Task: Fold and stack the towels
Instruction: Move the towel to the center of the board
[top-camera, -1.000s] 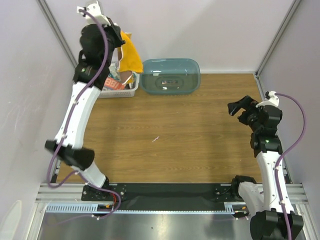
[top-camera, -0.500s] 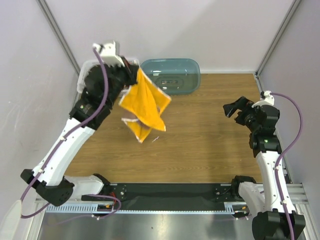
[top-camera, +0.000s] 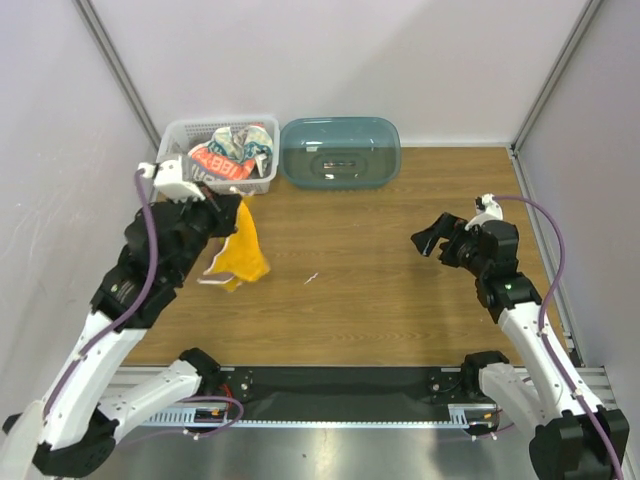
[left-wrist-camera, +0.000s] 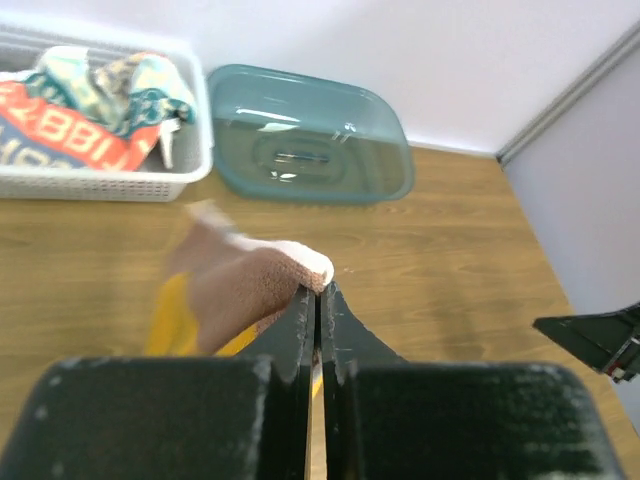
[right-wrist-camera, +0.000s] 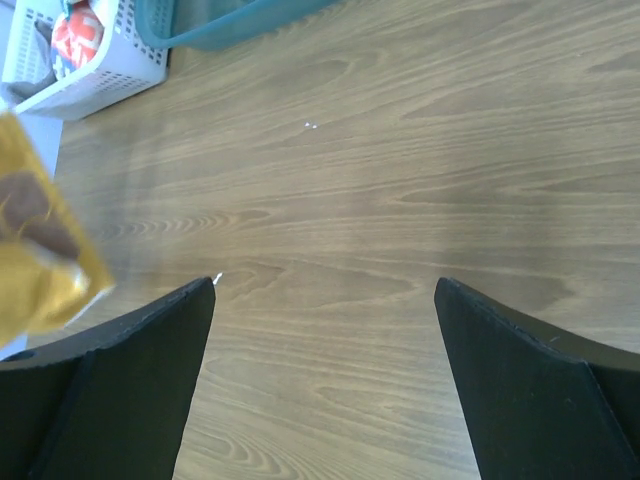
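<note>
My left gripper (top-camera: 232, 208) is shut on a corner of the brown towel with orange side (top-camera: 242, 254). The towel hangs from it over the left part of the table. In the left wrist view the jaws are pressed together on the towel's white-edged corner (left-wrist-camera: 300, 262). The towel also shows at the left edge of the right wrist view (right-wrist-camera: 40, 260). My right gripper (top-camera: 428, 238) is open and empty over the right part of the table, pointing left. The white towel with red letters (top-camera: 228, 160) lies bunched in the basket. The grey towel is not in view.
A white lattice basket (top-camera: 262, 184) stands at the back left. A translucent teal tub (top-camera: 340, 152) stands beside it, open side up. Walls close in the table on the left, back and right.
My left gripper has carried the brown and orange towel out of the basket, forward and down to the left part of the table. My right gripper has moved left toward the middle.
</note>
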